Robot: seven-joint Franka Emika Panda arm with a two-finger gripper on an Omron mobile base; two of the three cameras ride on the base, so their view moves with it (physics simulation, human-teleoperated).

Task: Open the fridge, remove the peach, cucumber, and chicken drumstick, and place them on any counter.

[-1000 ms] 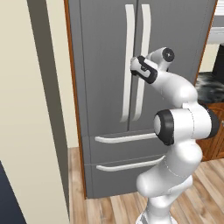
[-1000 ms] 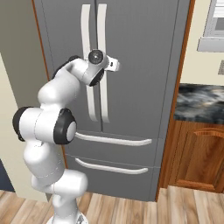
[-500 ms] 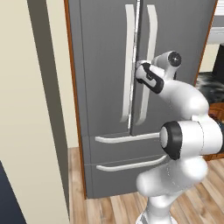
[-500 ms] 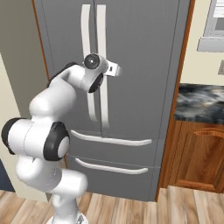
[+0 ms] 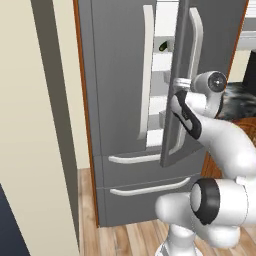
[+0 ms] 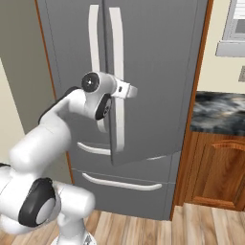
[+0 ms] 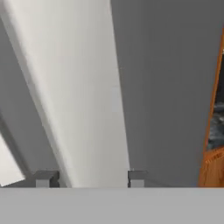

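The tall dark grey fridge (image 5: 120, 75) (image 6: 158, 72) has its right door (image 5: 175, 100) swung partly open. My gripper (image 5: 182, 86) (image 6: 128, 90) (image 7: 91, 178) is shut on that door's long pale handle (image 5: 197, 55) (image 6: 117, 57) (image 7: 78, 87), which fills the gap between both fingertips in the hand view. Through the gap I see white shelves and a small dark green thing, apparently the cucumber (image 5: 163, 46), on an upper shelf. The left door stays shut. The peach and the chicken drumstick are hidden.
The marbled counter (image 6: 220, 112) (image 5: 237, 102) on brown cabinets (image 6: 220, 172) stands directly right of the fridge. A beige wall (image 5: 35, 125) runs along the fridge's left side. Two lower drawers (image 6: 124, 184) are shut. The floor is wooden.
The right fridge door has gone from shut to partly open. The hand, still on the handle, has drawn back toward the base with it.
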